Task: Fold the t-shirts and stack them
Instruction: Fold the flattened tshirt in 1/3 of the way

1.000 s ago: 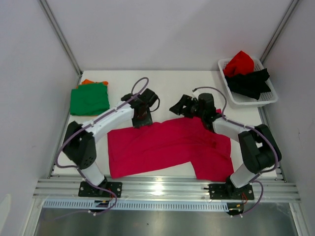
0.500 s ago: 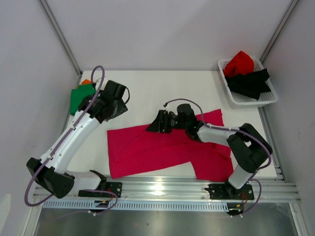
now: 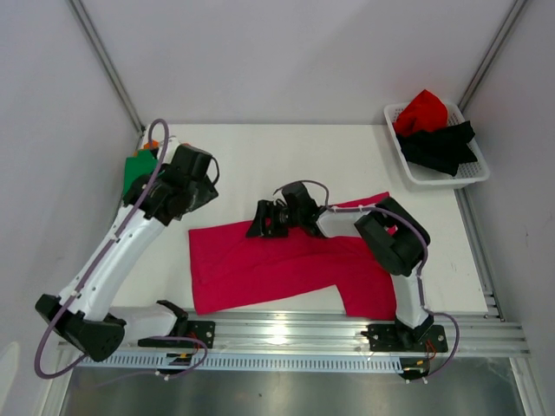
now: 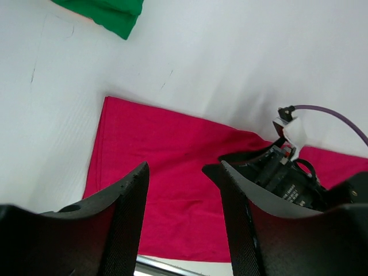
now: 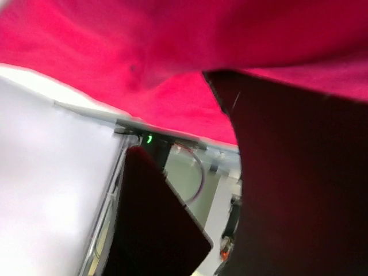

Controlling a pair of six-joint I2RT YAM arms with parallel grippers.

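A magenta-pink t-shirt lies spread flat across the middle of the table. It fills the lower part of the left wrist view. My left gripper is open and empty, raised above the table near the shirt's far-left corner; its open gap shows in the left wrist view. My right gripper lies low at the shirt's far edge, jaws apart, with pink cloth just ahead of it. A folded green t-shirt sits at the far left, partly hidden by my left arm.
A white lattice basket at the far right holds a red shirt and a black shirt. The metal rail runs along the near edge. Walls close in on both sides.
My left arm has lifted off the shirt's far edge and swung up and left. My right gripper has slid left along the shirt's far edge to its middle.
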